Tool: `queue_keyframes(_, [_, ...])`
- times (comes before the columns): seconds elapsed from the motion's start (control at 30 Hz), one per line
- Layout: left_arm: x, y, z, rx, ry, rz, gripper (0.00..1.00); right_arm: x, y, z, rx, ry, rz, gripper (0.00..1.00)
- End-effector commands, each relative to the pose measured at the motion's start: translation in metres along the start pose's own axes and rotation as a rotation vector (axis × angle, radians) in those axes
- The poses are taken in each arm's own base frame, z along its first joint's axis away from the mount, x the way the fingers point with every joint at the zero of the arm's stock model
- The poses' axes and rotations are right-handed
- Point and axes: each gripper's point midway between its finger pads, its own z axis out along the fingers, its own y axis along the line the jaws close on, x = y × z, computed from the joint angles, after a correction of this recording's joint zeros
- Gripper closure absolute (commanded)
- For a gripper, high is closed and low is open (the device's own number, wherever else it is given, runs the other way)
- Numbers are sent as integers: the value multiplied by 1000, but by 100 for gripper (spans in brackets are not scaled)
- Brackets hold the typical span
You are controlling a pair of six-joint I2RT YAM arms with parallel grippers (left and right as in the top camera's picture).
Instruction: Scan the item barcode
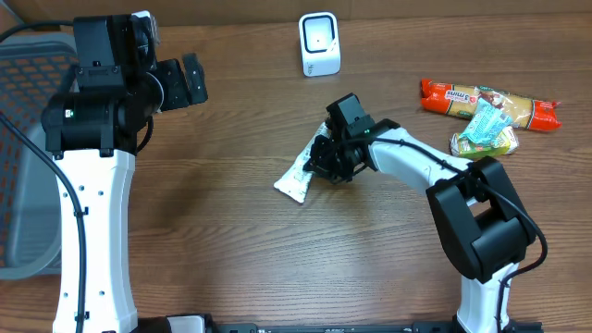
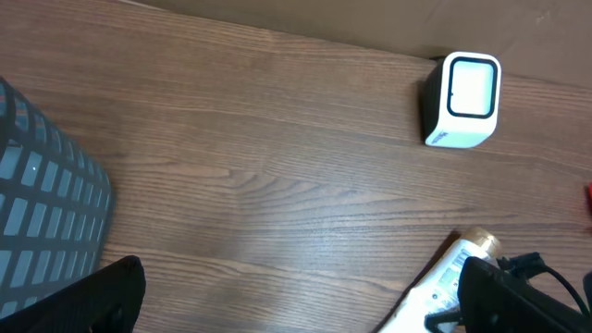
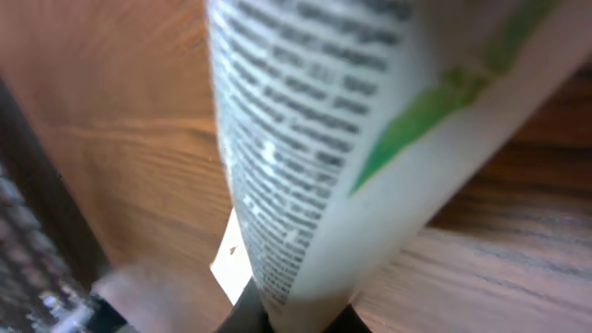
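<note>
Packet [image 1: 294, 181] end between tips of right claw [image 1: 319, 163], body on table [image 1: 231, 240].

A robot test bench set up like a shop checkout: a wood-grain table [image 1: 231, 240] with two black-and-white robot arms [image 1: 92, 213] standing at its near edge. A small white barcode scanner [image 1: 319, 44] sits at the far side, packaged snacks [image 1: 490, 106] at the far right, and a grey mesh basket [image 1: 23, 111] on the left.

wooden table [image 1: 231, 231]: scanner [image 1: 319, 44], pouch [image 1: 294, 180], snack packets [image 1: 490, 106]
</note>
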Motion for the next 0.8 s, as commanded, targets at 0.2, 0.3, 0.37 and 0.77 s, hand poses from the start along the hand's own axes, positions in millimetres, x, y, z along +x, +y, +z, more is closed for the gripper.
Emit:
queue_keyframes(0.2, [-2, 1, 1, -5, -5, 2, 0, -25, 19, -46, 162, 21, -769, 96])
queue_keyframes(0.3, [-2, 1, 1, -5, -5, 2, 0, -23, 18, -47, 161, 35, -800, 96])
queue_keyframes(0.37, [-2, 1, 1, -5, -5, 2, 0, -21, 16, -47, 164, 46, -798, 96])
queue_keyframes(0.77, [-2, 1, 1, -5, -5, 2, 0, -4, 15, -29, 166, 100, -915, 44])
